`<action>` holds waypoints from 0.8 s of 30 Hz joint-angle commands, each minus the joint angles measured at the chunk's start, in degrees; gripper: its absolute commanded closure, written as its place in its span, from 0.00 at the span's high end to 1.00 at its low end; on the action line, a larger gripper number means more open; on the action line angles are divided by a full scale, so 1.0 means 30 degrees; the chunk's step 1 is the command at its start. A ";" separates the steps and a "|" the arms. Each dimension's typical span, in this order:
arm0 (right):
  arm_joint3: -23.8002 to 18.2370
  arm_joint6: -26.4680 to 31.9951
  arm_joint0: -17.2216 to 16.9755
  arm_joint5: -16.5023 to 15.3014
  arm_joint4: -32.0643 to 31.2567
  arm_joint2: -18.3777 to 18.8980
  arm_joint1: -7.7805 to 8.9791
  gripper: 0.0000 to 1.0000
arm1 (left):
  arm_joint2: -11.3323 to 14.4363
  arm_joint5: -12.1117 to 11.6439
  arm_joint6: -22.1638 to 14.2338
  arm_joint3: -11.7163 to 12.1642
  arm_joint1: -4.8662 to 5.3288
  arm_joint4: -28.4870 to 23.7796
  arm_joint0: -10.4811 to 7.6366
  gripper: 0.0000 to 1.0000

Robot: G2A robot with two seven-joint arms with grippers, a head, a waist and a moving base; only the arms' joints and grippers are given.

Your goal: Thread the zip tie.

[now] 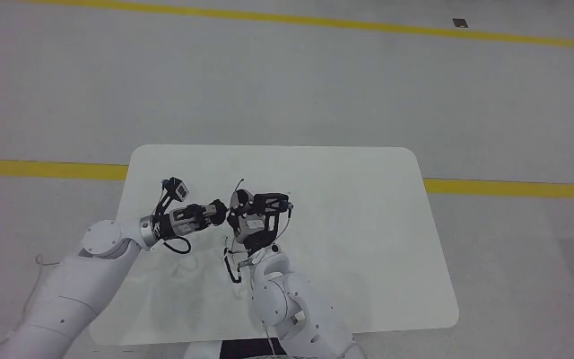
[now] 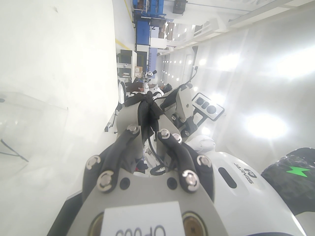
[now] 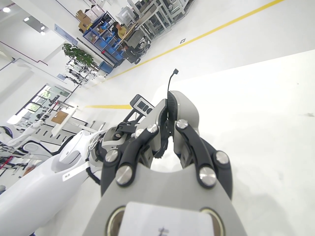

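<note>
**Nearest you.** The two arms meet tip to tip over the left half of the table. The right gripper (image 3: 168, 100) comes up from the table's near edge. Its jaws are clenched on the zip tie (image 3: 169, 84). The thin black strap stands out from between the fingertips and ends in a small square head, free of both grippers. Lower down between the same fingers you see a toothed black edge. You cannot tell whether that is more of the strap or the finger pad.

**Facing it.** The left gripper (image 2: 147, 103) comes in from the left and points straight at the right one. The two sets of tips are touching or just apart. Its jaws are pressed together, black pad against black pad, with a dark lump at the very tips. You cannot tell whether the tie's other end is pinched there. In the top view the strap shows as a fine dark line on the far side of the spot where the grippers meet.

**Beneath both.** The white table (image 1: 359, 179) is a slab with rounded corners. The grippers hang well away from its far and right edges.

**Beyond.** A yellow floor line (image 1: 502, 187) shows on the floor at either side of the table. Farther off runs a second yellow line (image 1: 314, 20), and just beside it lies a small dark square marker (image 1: 459, 22).
</note>
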 commanded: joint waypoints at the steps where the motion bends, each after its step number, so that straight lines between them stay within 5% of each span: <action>1: -0.0018 -0.0081 -0.0001 0.0001 0.0049 0.0019 0.0003 0.00 | 0.0000 0.0000 0.0000 0.0000 0.0000 0.0000 0.0000 0.00; 24: 0.0052 -0.0317 0.0067 -0.0532 0.0871 -0.0093 0.0014 0.00 | 0.0000 0.0000 0.0000 0.0000 0.0000 0.0000 0.0000 0.00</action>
